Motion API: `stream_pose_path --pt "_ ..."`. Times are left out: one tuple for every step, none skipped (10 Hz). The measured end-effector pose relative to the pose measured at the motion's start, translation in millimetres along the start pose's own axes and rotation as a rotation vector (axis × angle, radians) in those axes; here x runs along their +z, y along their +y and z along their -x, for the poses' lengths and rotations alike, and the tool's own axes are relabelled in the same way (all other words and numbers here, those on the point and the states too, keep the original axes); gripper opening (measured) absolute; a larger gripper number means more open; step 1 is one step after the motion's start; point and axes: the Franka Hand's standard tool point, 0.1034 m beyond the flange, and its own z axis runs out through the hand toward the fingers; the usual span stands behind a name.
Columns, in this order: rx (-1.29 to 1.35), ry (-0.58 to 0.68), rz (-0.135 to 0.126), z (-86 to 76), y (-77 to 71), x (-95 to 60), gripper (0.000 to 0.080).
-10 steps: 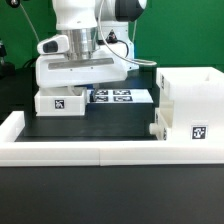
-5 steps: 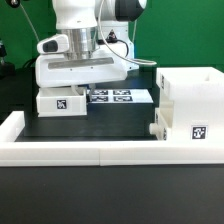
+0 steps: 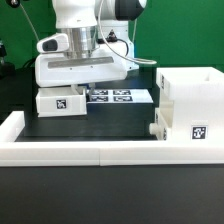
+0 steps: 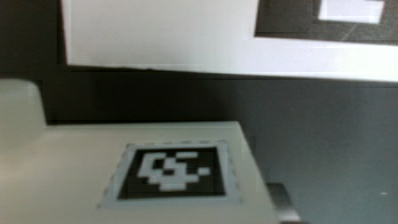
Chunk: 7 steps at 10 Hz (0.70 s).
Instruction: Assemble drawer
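My gripper (image 3: 80,52) reaches down onto a white drawer tray (image 3: 100,70) at the back left. Its fingers are on either side of the tray's right wall. In the wrist view the tray's tagged face (image 4: 169,172) fills the near part, and one dark finger (image 4: 285,200) lies against its edge, so the gripper looks shut on this tray. Just below it is only the bare black table. The tall open box (image 3: 190,100) with a tag stands at the exterior view's right.
The marker board (image 3: 120,97) lies on the table behind the tray and also shows in the wrist view (image 4: 356,10). The long low white border wall (image 3: 90,150) runs across the front. A small white lug (image 3: 155,130) sticks out of the box's side.
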Motion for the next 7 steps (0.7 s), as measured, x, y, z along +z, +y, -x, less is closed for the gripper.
stream_pose_path --pt "-0.023 -0.006 -0.007 -7.4 -0.1 -13.8 0.0044" --pt "-0.05 0.001 -0.007 -16.7 -2.3 -22.5 0.0044" --pt "-0.046 -0.004 -0.018 -26.6 -8.5 -26.2 0.0044" --pt "-0.053 0.003 -0.024 -42.0 -17.0 -31.6 0.0044" --pt "-0.063 0.023 -0.022 -58.3 -27.0 -37.8 0.0044" --pt "-0.05 0.027 -0.028 -72.7 -36.5 -42.9 0.0044" --pt "-0.056 0.044 -0.027 -89.4 -42.6 -48.3 0.0044"
